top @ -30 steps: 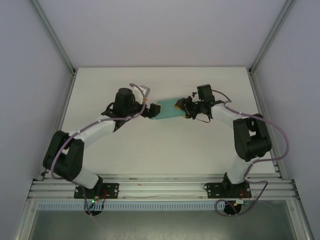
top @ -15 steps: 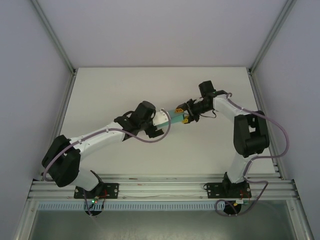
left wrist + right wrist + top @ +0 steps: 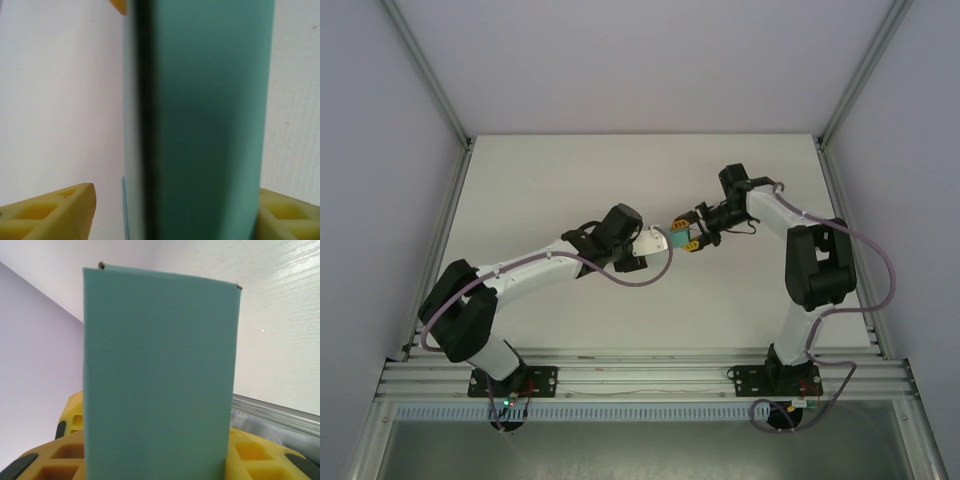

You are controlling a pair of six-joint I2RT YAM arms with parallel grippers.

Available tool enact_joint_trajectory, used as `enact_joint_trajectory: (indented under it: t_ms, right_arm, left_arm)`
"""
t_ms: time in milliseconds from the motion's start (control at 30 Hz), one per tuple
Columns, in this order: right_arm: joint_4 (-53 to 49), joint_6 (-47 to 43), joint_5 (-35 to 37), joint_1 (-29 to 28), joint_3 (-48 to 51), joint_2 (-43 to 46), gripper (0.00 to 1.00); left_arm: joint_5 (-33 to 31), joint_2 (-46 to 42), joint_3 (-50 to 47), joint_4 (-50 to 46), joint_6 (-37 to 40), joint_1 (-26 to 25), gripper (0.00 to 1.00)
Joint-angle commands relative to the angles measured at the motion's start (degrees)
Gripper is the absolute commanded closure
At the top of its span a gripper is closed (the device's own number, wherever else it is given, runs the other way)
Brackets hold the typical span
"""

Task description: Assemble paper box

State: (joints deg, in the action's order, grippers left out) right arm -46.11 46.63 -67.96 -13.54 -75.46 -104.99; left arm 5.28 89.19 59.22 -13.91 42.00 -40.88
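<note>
1. The box (image 3: pixel 677 238) is teal card folded up small. It is held clear of the table (image 3: pixel 570 180), above the table's middle and a little right of centre.
2. The right gripper (image 3: pixel 687 236) reaches in over the table's right half and is clamped on the box.
3. In the right wrist view a flat teal panel stands upright out of the yellow fingers (image 3: pixel 55 460), with one finger at each lower side of it.
4. That panel is plain, with straight sides and a square top. A tiny dark nick sits at each top corner.
5. The left gripper (image 3: pixel 660 243) comes in over the table's middle from the left and meets the box on the side away from the right gripper. Its jaws stand apart around the box.
6. In the left wrist view the box runs from top to bottom between the left fingers (image 3: pixel 55 212). The finger on the right of that view touches the card's edge. The finger on the left has a strip of white surface between it and the card.
7. In the same view a dark crease runs down the box, with a wide teal face on one side and a narrow paler strip on the other.
8. Both arms bend inward over the table, so the two grippers nearly meet at the box.
9. I cannot tell whether the box's ends are closed.
</note>
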Motion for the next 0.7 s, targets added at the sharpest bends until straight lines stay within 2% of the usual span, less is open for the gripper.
enact_joint_trajectory:
  t_ms: [0,200,233,300,400,500,567,667]
  right_arm:
    - [-8.0,-3.9,-6.2,-0.9,-1.5,-0.9,0.62]
    - [-9.0,-4.9,-4.0,-0.9,-3.2,-0.5,0.39]
    - [-8.3,-4.7,-2.9,-0.7,-3.3,-0.1,0.32]
    - [-7.6,-5.0,0.5,0.3,-3.5,1.1,0.0]
    - [-2.8,-4.4,9.9,3.2,-1.8,5.1,0.0]
    - [5.5,-3.5,21.0,6.3,2.4,11.0,0.0]
    - [9.1,-6.8,28.5,7.8,4.1,14.6,0.0]
    - [14.9,-17.1,42.2,8.3,6.9,21.7,0.0]
  left_arm:
    - [0.2,-0.2,0.8,1.6,0.0,0.5,0.41]
    - [0.7,-2.2,-0.3,3.2,0.1,0.6,0.58]
    - [0.7,-2.3,-0.3,2.7,0.1,0.7,0.59]
    - [0.9,-2.3,0.0,1.0,-0.2,0.7,0.6]
    - [2.0,-1.5,0.6,-2.5,-1.1,1.0,0.65]
    - [3.4,-0.4,1.5,-6.6,-1.5,1.6,0.65]
    - [6.4,0.4,2.9,-11.0,-1.5,2.3,0.65]
    - [12.4,2.1,6.2,-17.2,-1.8,4.8,0.66]
